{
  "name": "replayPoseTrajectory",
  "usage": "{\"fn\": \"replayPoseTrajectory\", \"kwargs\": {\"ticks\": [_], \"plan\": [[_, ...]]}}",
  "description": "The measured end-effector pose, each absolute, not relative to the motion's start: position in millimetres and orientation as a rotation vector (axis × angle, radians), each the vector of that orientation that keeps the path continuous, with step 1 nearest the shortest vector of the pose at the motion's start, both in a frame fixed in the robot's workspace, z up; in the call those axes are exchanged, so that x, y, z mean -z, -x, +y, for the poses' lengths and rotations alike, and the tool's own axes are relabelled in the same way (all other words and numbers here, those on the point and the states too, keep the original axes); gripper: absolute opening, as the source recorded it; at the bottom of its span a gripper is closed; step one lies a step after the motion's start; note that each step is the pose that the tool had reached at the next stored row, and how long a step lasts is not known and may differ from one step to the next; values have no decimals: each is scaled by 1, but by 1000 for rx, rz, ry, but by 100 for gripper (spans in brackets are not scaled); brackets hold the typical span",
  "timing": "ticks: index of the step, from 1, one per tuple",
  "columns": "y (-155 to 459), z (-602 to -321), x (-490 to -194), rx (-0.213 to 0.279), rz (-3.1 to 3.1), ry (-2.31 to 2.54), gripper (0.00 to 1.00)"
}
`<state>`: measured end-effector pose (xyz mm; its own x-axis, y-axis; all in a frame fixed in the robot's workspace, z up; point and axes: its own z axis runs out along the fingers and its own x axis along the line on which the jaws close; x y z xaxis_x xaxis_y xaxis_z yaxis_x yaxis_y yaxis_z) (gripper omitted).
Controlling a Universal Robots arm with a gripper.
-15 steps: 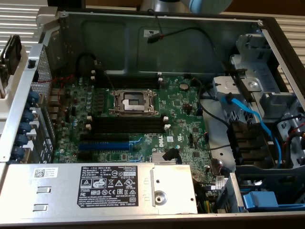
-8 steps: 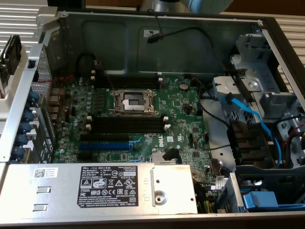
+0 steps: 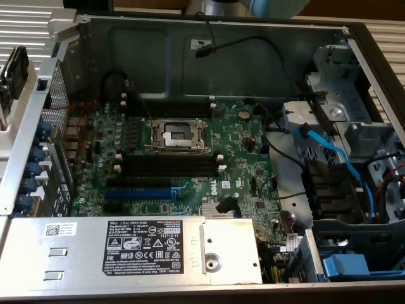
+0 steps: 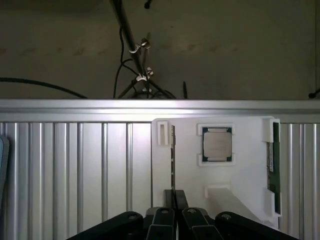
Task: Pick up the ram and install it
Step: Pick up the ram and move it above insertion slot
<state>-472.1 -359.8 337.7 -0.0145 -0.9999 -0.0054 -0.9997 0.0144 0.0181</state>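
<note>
Okay, gripper looks clamped on the ram, edge-on above its white holder. Probably light, stiff, fragile: pinch the long edges gently.

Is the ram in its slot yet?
Out: the ram is held in the gripper above the white holder; the motherboard's black slots sit empty.

- Flat green motherboard, speckled with small black and silver parts.
- Long blue plastic expansion slots.
- Long black memory slots, white end clips.
- Light-blue flat cables.
- White plastic holder tray against a silver-grey metal surface ribbed in stripes.
- Thin dark-green ram stick.
- Square silver processor chip, green-edged.
</note>
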Motion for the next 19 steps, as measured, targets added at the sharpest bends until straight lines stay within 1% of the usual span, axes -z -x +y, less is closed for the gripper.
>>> {"fn": "replayPoseTrajectory", "kwargs": {"ticks": [9,11,19], "plan": [[454,-364,-374,21,-2225,-2193,12],[442,-368,-388,25,-2223,-2191,12],[409,-377,-410,34,-2218,-2186,12]]}}
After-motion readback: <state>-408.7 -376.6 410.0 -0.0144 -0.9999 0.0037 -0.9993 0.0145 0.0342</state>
